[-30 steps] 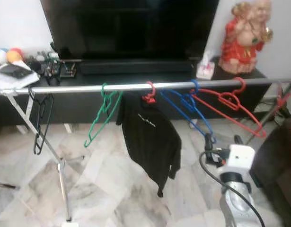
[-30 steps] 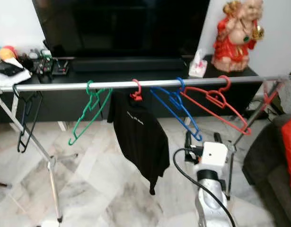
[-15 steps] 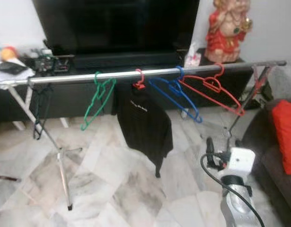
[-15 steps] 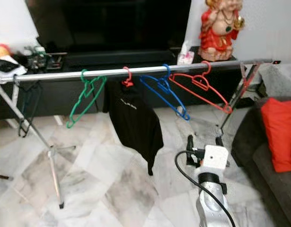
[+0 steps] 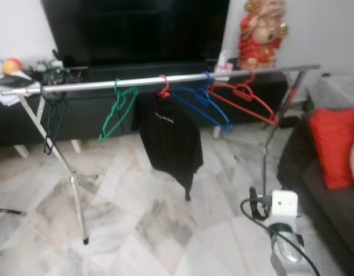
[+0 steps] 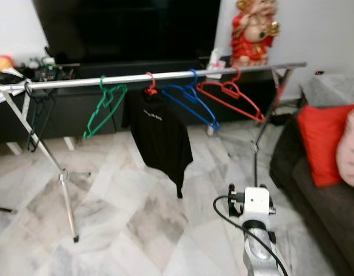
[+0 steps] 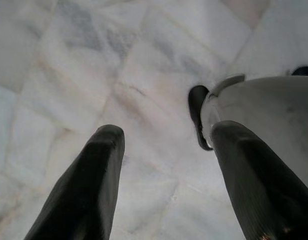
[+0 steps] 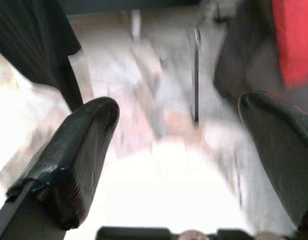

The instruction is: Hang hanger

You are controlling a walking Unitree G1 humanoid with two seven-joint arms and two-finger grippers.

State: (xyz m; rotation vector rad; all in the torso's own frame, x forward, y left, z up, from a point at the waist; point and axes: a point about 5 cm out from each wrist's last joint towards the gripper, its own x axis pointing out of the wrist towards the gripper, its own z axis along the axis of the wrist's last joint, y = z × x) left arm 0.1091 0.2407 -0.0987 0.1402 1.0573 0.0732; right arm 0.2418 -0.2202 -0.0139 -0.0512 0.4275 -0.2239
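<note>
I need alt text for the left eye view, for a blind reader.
A silver clothes rail carries a green plastic hanger, a black T-shirt, a blue hanger and a red hanger. The right gripper hangs low above the marble floor.

Nothing could be read. The black T-shirt [image 5: 170,138], hanging on the silver rail [image 5: 107,84], carried a small pale mark on its chest, at about twelve o'clock on the cloth, but it was too small and blurred to make out as letters.
</note>
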